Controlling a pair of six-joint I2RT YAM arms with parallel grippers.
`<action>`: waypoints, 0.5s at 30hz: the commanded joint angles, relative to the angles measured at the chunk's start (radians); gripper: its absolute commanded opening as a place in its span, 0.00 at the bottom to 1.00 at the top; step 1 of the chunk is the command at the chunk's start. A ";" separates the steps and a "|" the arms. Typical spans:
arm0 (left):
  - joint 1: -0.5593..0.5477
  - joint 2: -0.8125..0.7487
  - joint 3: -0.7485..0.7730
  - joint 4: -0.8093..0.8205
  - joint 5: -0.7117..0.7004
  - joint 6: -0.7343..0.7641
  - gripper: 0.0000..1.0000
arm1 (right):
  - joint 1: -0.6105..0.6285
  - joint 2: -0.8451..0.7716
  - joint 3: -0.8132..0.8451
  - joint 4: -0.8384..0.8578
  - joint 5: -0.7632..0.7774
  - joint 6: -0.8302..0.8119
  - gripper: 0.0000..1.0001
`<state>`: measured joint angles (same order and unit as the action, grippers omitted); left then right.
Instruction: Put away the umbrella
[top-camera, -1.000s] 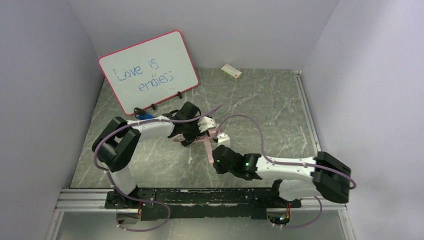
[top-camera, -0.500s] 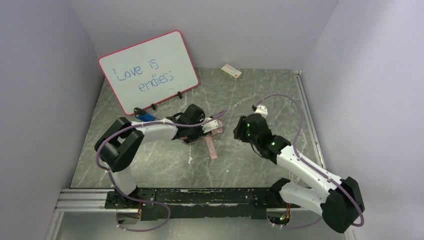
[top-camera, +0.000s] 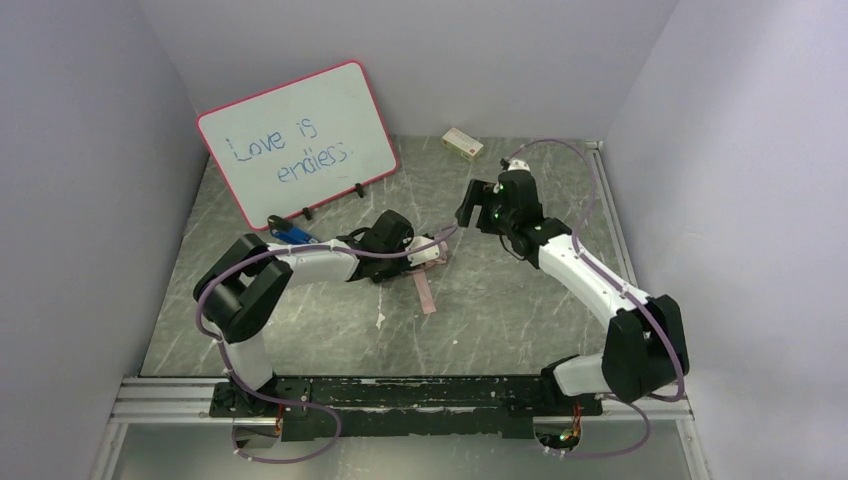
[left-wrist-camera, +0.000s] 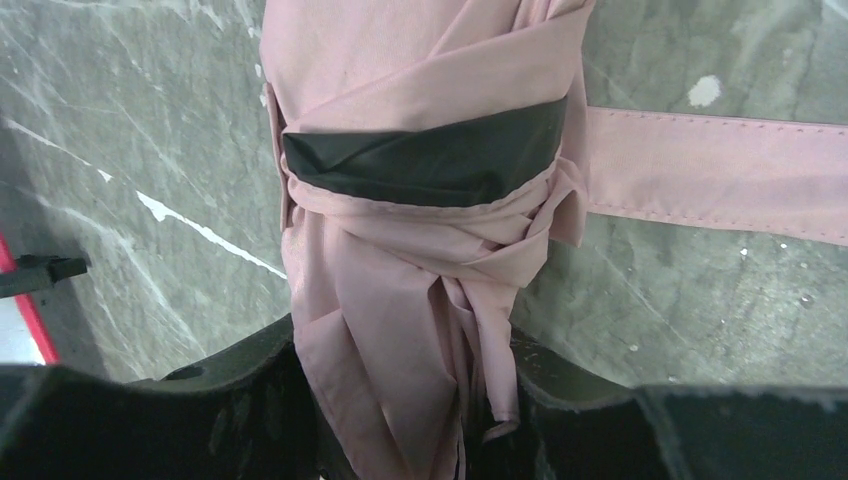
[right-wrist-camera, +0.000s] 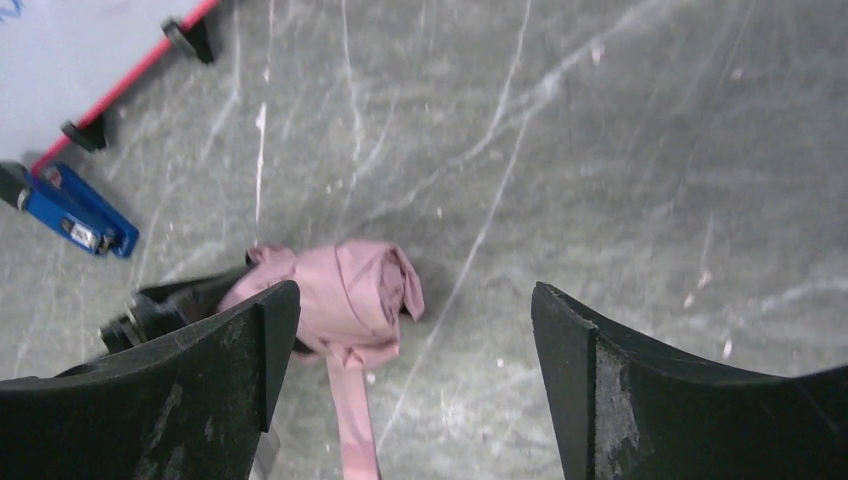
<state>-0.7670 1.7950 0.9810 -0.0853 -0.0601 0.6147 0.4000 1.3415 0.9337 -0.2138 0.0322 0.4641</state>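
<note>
- The umbrella (left-wrist-camera: 420, 200) lies rolled just in front of the whiteboard (top-camera: 300, 140), off its lower right corner, with its strap (left-wrist-camera: 720, 170) loose on the table (top-camera: 520, 300).
- The left gripper (left-wrist-camera: 405, 350) clamps the rolled canopy.
- The right gripper (top-camera: 470, 207) hangs farther right of the whiteboard, jaws wide and empty.
- Likely step: moving the right gripper up and away from the strap while the left grip pins the folds.
- Count: one umbrella, one strap, one whiteboard, one blue clip (top-camera: 290, 230), one small box (top-camera: 463, 144), two grippers.
</note>
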 joint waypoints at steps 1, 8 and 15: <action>-0.013 0.114 -0.057 -0.132 -0.050 0.015 0.05 | -0.027 0.051 0.046 0.173 -0.023 -0.061 0.88; -0.040 0.141 -0.034 -0.129 -0.082 0.019 0.05 | -0.071 0.170 0.166 0.316 -0.148 -0.343 0.85; -0.050 0.151 -0.046 -0.089 -0.106 0.092 0.05 | -0.106 0.346 0.340 0.152 -0.407 -0.733 0.84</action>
<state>-0.8093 1.8397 1.0065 -0.0315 -0.1642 0.6510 0.3092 1.5993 1.1809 0.0399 -0.2058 0.0105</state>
